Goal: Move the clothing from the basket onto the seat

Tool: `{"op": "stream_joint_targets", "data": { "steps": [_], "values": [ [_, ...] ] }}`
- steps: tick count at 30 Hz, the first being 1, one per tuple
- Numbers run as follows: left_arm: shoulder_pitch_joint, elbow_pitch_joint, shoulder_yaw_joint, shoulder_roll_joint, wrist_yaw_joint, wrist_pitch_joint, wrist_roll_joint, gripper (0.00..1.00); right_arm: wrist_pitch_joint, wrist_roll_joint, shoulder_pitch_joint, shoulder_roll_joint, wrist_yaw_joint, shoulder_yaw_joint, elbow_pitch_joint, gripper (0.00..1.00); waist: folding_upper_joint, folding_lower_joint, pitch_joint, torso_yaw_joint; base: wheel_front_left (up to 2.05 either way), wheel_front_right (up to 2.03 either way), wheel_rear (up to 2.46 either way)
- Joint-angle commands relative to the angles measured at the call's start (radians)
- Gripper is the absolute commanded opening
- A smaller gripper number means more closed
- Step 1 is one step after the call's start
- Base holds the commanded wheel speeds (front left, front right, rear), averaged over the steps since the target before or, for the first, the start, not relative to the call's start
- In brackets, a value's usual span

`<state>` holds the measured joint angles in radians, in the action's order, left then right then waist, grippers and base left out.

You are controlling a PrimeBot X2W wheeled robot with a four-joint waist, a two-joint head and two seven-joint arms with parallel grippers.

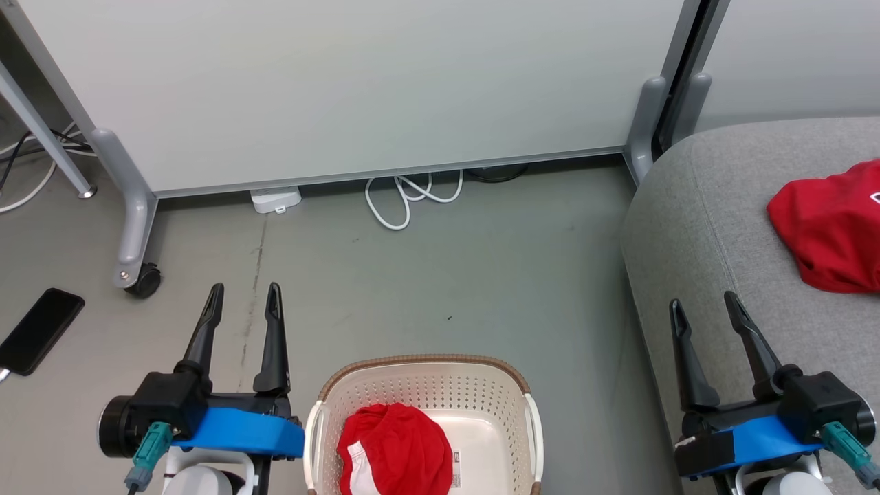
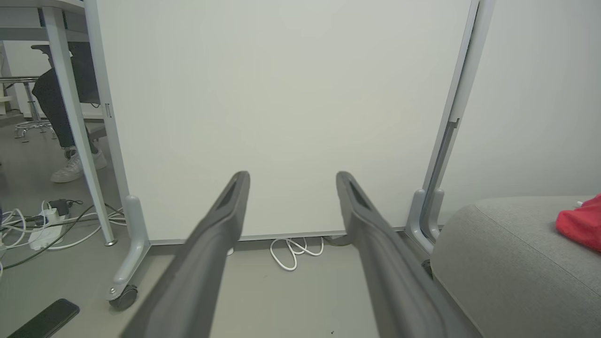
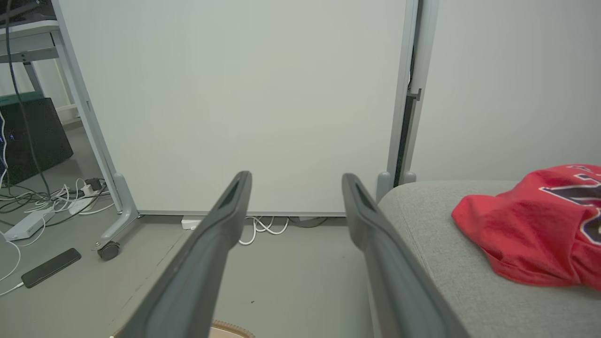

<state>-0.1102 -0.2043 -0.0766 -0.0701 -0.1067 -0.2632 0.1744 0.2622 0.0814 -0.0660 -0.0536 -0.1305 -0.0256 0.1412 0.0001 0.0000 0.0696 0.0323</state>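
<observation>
At near edge, between arms: cream-white perforated plastic basket with brown woven rim, holding crumpled red shorts with white stripe. Flanking basket: left gripper and right gripper, jaws spread wide, empty, probably staged for pick. Farther right: red jersey lying on light grey fabric sofa, apparently delivered. Beyond: pale partition panel.

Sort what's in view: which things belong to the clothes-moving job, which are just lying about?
Job: red shorts in the basket; red jersey on the sofa.
Lying about: black phone, white cable, white adapter, wheeled partition.
</observation>
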Motion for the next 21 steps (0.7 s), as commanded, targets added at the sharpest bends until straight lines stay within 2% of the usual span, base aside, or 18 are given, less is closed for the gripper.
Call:
{"op": "stream_joint_targets", "data": {
  "steps": [1,17,21],
  "values": [
    [0.007,-0.005,0.008,0.002,-0.007,-0.002,-0.005,1.00,0.004,0.002,0.015,0.004,0.000,0.001,0.004,1.00,-0.0001,0.0000,-0.003,-0.001,0.00,0.00,0.00],
    [-0.017,-0.032,0.025,0.014,-0.021,-0.002,-0.027,1.00,0.004,0.015,-0.005,0.004,0.000,0.006,0.005,1.00,-0.0001,0.0000,0.009,-0.008,0.00,0.00,0.00],
    [-0.062,-0.058,0.005,-0.002,-0.025,-0.002,-0.035,1.00,0.004,0.009,-0.030,0.004,0.000,0.004,-0.007,1.00,-0.0001,0.0000,0.032,-0.014,0.00,0.00,0.00]
  ]
}}
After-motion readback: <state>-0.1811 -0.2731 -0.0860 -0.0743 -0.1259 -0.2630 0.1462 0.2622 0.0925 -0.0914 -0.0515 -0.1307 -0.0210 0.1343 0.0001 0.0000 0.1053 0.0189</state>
